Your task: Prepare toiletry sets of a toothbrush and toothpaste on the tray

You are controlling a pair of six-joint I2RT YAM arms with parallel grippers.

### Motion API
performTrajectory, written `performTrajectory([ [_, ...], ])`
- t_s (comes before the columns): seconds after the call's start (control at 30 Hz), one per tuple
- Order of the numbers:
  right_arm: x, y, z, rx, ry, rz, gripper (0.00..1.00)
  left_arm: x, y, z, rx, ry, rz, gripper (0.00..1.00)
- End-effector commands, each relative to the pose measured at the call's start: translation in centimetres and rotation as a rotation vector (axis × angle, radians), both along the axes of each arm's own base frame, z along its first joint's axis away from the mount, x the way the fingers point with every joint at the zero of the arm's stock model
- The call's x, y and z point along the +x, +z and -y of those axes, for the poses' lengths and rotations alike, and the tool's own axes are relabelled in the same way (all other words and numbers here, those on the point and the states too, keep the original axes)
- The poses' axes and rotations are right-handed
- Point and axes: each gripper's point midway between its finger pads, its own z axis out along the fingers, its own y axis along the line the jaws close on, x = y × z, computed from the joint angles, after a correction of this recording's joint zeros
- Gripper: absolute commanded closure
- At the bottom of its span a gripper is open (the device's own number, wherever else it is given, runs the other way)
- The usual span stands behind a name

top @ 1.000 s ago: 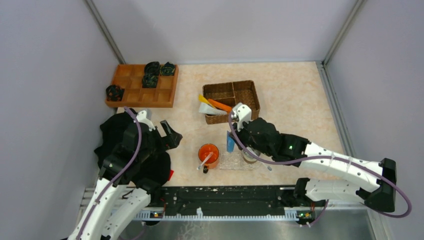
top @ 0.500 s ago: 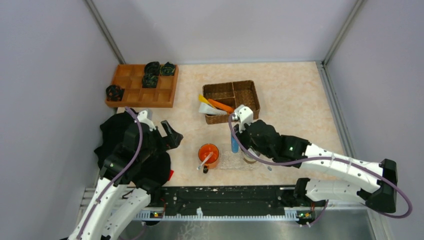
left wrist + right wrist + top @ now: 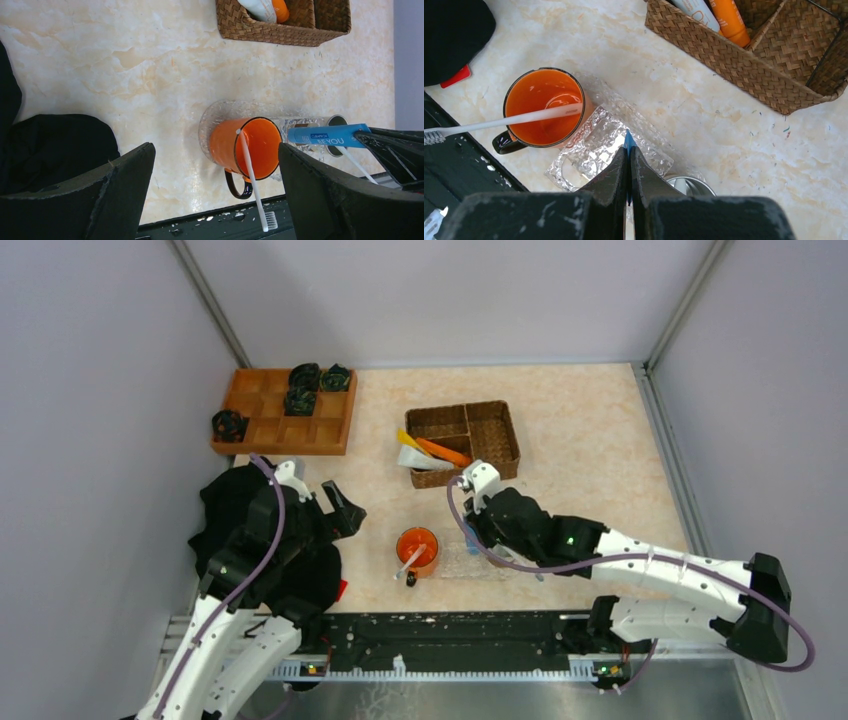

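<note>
My right gripper [image 3: 629,154] is shut on a blue toothpaste tube [image 3: 629,141] and holds it tip-down over the clear bumpy tray [image 3: 591,155]. The top view shows this gripper [image 3: 473,540] above the tray [image 3: 455,565]. In the left wrist view the blue tube [image 3: 327,136] hangs upright above the tray [image 3: 212,117]. A white toothbrush [image 3: 519,119] leans in the orange mug [image 3: 543,106], which stands on the tray's left end. My left gripper [image 3: 216,150] is open and empty, off to the left of the mug [image 3: 417,547].
A steel cup [image 3: 688,185] with a white stick in it stands by the tray's right end. The wicker basket [image 3: 490,432] behind holds an orange tube [image 3: 726,17] and a white tube [image 3: 696,10]. An orange wooden compartment tray [image 3: 270,425] sits far left. Black cloth [image 3: 225,510] lies under my left arm.
My right gripper has moved nearer and lower with the blue tube, from in front of the basket to over the clear tray. The left arm has not moved.
</note>
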Motion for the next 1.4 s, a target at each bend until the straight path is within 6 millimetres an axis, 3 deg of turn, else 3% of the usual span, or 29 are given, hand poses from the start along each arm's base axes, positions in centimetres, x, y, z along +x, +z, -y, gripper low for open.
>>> performTrajectory([
  [0.0, 0.5, 1.3, -1.0, 0.072, -0.022, 0.028, 1.00, 0.2, 0.2, 0.2, -0.017, -0.003, 0.012, 0.01],
  [0.2, 0.3, 0.6, -1.0, 0.075, -0.023, 0.016, 1.00, 0.1, 0.2, 0.2, -0.016, -0.002, 0.014, 0.01],
  [0.37, 0.3, 0.4, -0.9, 0.075, -0.028, 0.011, 0.93, 0.1, 0.2, 0.2, -0.015, -0.002, 0.013, 0.01],
  [0.9, 0.3, 0.0, -0.5, 0.059, -0.042, 0.002, 0.99, 0.1, 0.2, 0.2, -0.016, -0.003, 0.013, 0.01],
  [1.13, 0.1, -0.2, -0.2, 0.047, -0.047, -0.011, 0.86, 0.2, 0.3, 0.3, -0.016, -0.006, 0.014, 0.01],
  [1.37, -0.1, -0.1, 0.3, 0.045, -0.055, -0.016, 0.85, 0.4, 0.4, 0.4, -0.017, -0.010, 0.016, 0.01],
])
